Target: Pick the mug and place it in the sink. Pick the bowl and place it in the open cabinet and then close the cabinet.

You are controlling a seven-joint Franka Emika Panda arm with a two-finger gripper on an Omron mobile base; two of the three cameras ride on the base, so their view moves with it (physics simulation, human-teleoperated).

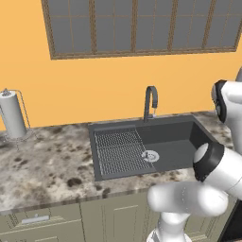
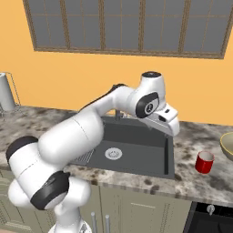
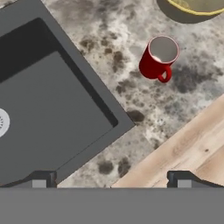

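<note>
My gripper [image 3: 111, 180] hangs with its jaws spread wide and nothing between them, above the front right corner of the dark grey rectangular sink [image 3: 94, 98] and the speckled brown stone tabletop [image 3: 131, 92] beside it. Just past the tabletop's front edge lies pale wooden floor [image 3: 192, 144]. The small red cylindrical mug [image 3: 158, 58] stands upright further on, well apart from the sink's rim, handle turned towards the front edge, with bare stone around it. Beyond it sits the large round tan-beige bowl [image 3: 192, 9], near the mug but not touching.
</note>
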